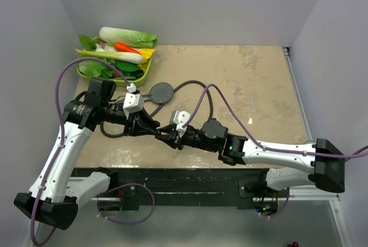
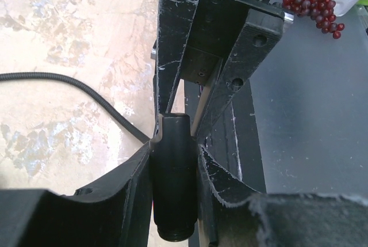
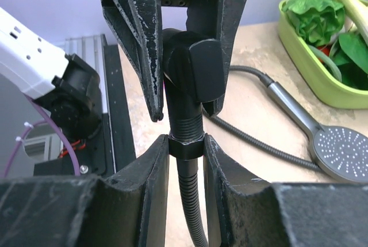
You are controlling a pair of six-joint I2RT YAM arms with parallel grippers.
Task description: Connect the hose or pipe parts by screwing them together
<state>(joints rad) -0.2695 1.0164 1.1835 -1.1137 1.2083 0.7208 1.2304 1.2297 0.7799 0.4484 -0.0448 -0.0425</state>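
Clamping a black fitting (image 2: 172,183), left hand (image 2: 175,152) faces right hand (image 3: 185,140) pinching the hose nut (image 3: 186,148); both parts indistinct overhead

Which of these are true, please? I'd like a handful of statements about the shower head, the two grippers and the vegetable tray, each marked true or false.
1. The shower head lies on the table, in neither gripper. True.
2. The right gripper is shut on the nut at the end of the hose. True.
3. The left gripper is empty. False: it is shut on a black fitting.
4. The vegetable tray is red. False: it is green.
5. The grippers work at opposite ends of the table. False: they meet tip to tip near the left arm's side.
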